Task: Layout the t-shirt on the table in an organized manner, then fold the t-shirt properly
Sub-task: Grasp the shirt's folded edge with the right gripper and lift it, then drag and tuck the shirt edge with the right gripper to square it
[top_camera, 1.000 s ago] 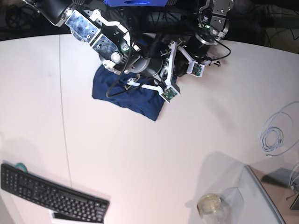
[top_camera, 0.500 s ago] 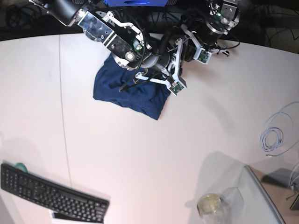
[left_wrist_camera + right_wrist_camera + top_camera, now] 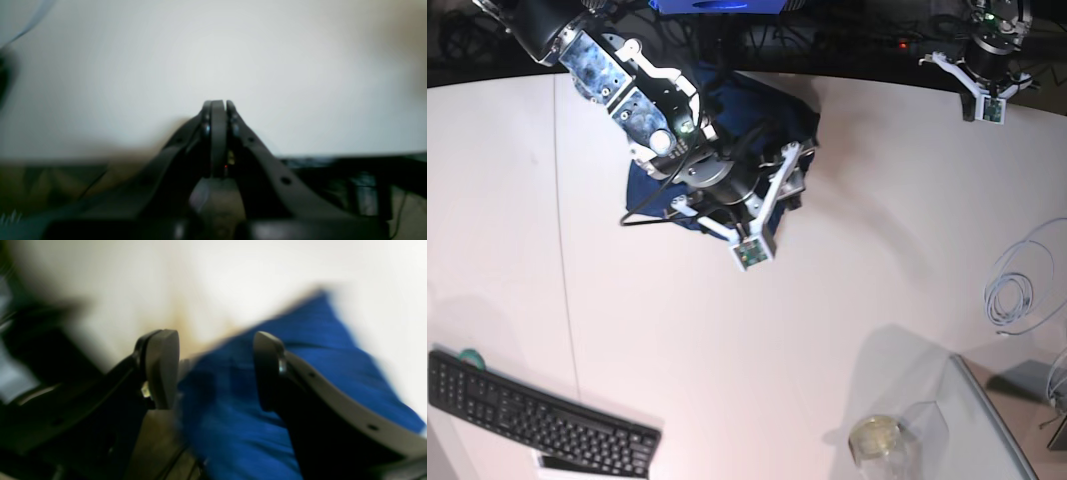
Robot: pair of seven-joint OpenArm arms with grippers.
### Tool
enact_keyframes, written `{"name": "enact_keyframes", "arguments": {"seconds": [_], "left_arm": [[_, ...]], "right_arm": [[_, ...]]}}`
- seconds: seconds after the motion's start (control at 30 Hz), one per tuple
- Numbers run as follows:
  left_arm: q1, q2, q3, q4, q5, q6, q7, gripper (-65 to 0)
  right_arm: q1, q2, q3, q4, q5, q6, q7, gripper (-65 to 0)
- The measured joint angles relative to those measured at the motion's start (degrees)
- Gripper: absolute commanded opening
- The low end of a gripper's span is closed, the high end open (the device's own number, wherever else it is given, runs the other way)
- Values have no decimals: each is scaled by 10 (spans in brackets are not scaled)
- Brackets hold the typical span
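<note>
T-shirt [image 3: 772,105] bunched, long axis unclear; right end effector [image 3: 213,370] agape over it, left end effector [image 3: 218,110] closed empty.

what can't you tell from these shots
- Base view: the right arm covers most of the t-shirt, so its shape and how neatly it lies are hidden.
- Right wrist view: motion blur; the right tool stands open over blue cloth, but whether a finger touches it is unclear.
- Left wrist view: blurred; the left tool is shut, with only white table beyond it.
- Base view: the keyboard is cut by the left edge.
</note>
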Motion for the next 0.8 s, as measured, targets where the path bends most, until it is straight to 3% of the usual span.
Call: {"name": "enact_keyframes", "arguments": {"seconds": [0.07, 0.27, 0.37, 0.43, 0.8], "left_arm": [[2, 3, -15, 0, 0, 0, 0, -650], [-2, 7, -22, 0, -1, -1, -1, -650], [-6, 9, -21, 0, -1, -3, -1, -650], [-6, 10, -21, 0, -2, -3, -1, -650], [-3, 9, -21, -5, -2, -3, -1, -650]], "right_arm": [[9, 1, 0, -24, 3, -18, -3, -317], [6, -10, -5, -58, 11, -23, -5, -317], [10, -7, -23, -61, 4, -79, -3, -311], [17, -7, -46, -70, 9, -100, -3, -311], [35, -24, -57, -150, 13, -108, 4, -321]]}}
